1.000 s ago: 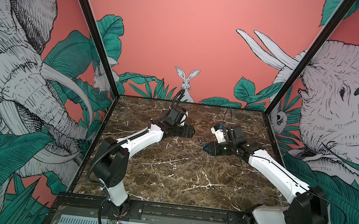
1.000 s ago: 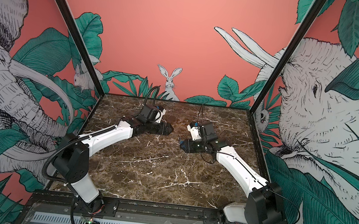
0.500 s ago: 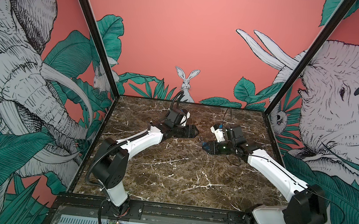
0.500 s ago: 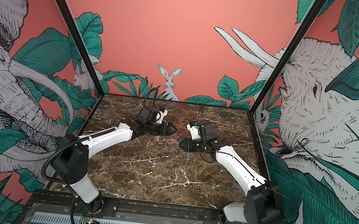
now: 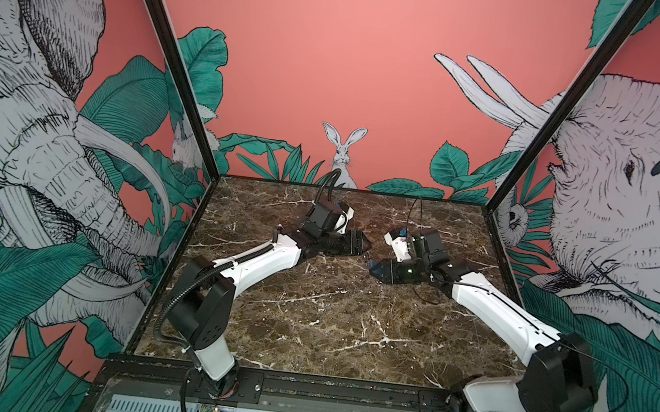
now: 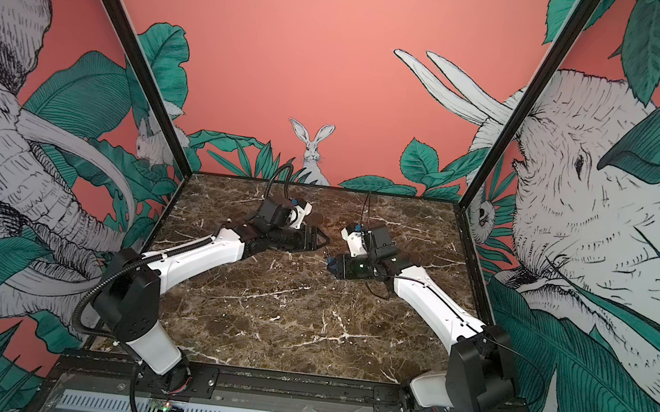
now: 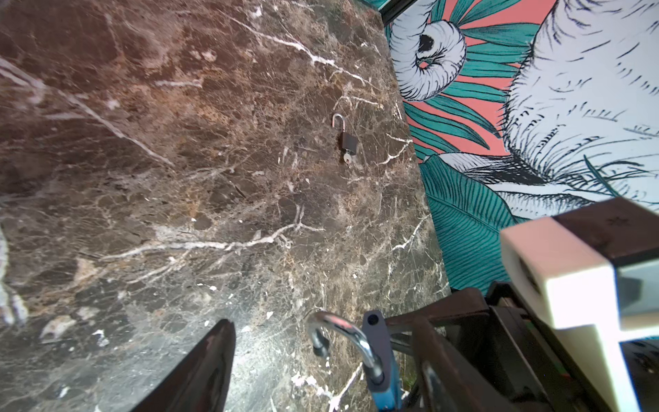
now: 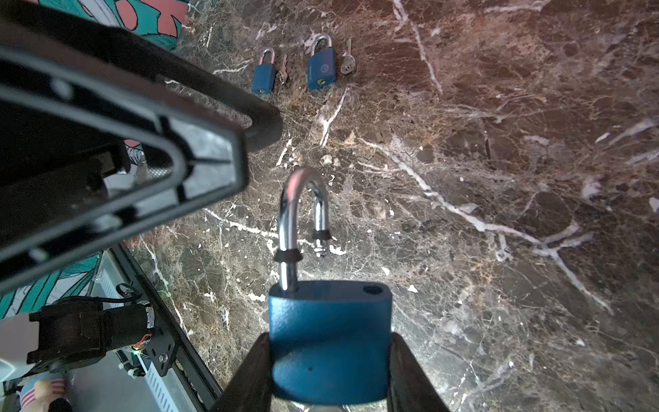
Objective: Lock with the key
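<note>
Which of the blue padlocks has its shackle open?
The held padlock in the right hand: its shackle is sprung; the small padlock and large padlock lying nearby are shut.

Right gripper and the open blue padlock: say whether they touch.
Touching. Right wrist view: the fingers of the right gripper clamp the open blue padlock from both sides.

Robot lab booth: mural walls (image 5: 334, 69), marble tabletop (image 5: 328, 324), two rail-mounted arms (image 5: 264, 263).
</note>
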Motion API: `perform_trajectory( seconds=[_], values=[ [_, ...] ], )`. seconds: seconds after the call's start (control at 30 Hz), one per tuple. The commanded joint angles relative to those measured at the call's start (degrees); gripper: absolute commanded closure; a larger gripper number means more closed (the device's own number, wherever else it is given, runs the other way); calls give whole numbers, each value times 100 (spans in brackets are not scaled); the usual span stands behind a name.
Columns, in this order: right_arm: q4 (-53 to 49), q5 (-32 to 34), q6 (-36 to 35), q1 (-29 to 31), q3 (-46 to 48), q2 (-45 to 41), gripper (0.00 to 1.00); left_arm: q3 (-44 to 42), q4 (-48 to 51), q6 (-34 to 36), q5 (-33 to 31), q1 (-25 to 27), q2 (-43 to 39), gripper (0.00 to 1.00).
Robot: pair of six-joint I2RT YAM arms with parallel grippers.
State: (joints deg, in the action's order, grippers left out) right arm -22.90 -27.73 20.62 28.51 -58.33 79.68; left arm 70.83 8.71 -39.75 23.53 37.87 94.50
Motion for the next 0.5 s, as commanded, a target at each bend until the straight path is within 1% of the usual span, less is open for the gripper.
perform_trajectory(
  seconds=[0.0,0.47],
  values=[
    [387,-121,27,37,-188,-6,78,58,-97,-102,99,72,-37,25],
    [387,-149,21,95,-318,73,78,131,-21,-183,178,102,31,30]
  ],
)
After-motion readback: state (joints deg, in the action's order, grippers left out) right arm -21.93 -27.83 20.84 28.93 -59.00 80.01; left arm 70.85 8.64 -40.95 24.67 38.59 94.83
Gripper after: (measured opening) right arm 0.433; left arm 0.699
